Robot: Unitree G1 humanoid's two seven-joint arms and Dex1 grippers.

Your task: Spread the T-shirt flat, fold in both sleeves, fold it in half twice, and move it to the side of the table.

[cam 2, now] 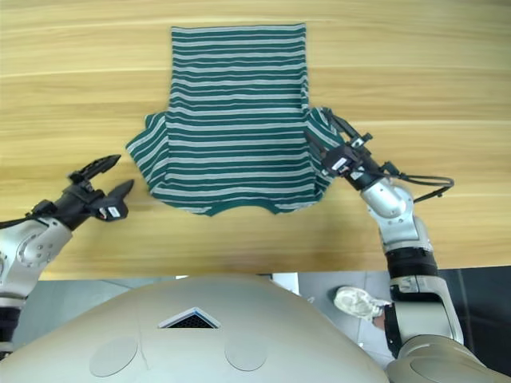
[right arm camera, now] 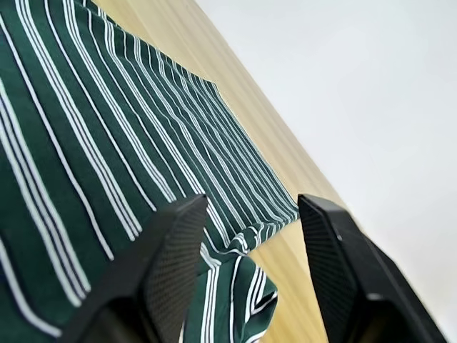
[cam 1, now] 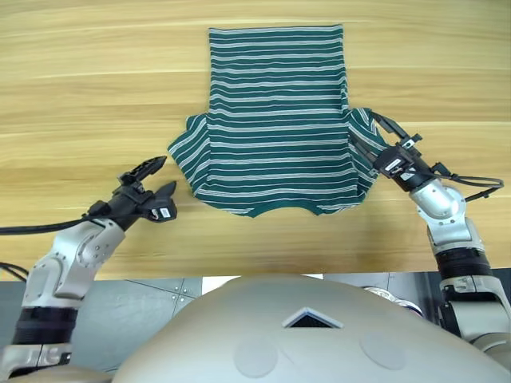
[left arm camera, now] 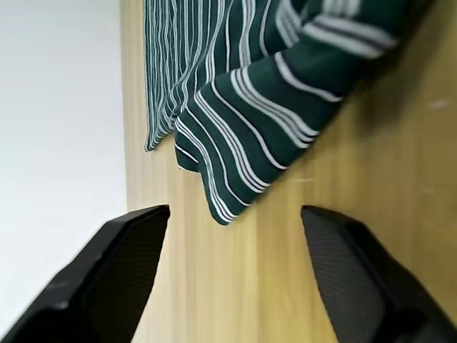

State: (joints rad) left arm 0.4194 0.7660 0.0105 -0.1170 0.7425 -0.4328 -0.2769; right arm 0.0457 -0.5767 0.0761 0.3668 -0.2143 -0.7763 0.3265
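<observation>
On the counter (cam 1: 96, 80), the T-shirt (cam 1: 275, 120) lies spread face-flat near the middle, hem (cam 1: 275, 30) on the far side and collar (cam 1: 254, 211) toward me. Both sleeves are out to the sides; neither is folded in yet, so I judge the sleeve fold to be the step in hand.

Handling notes:
- I take the fabric to be a light, soft knit. It should drape and crease readily and will not hold a shape of its own, so lifting one corner will probably drag the adjoining layers.
- I expect it to slide easily on the smooth wood. A low, slow carry should keep the body panel from shifting.
- Recommended hold: the outer cuff edge of each sleeve, pinching one layer stack only, then carrying it inward across the chest.

Gripper status:
- Left gripper (cam 1: 166, 174): fingers apart, resting low over bare wood just beside the left sleeve (cam 1: 188, 144), not touching it. The left wrist view shows the cuff tip between and beyond the two pads.
- Right gripper (right arm camera: 250, 204): fingers apart, positioned over the right sleeve (cam 1: 359, 120), with striped cloth beneath them. I cannot tell whether they touch the cloth.

Surface and room: light wood-grain laminate, level and matte. Grey floor tiles (cam 1: 152, 291) show below the near edge.
</observation>
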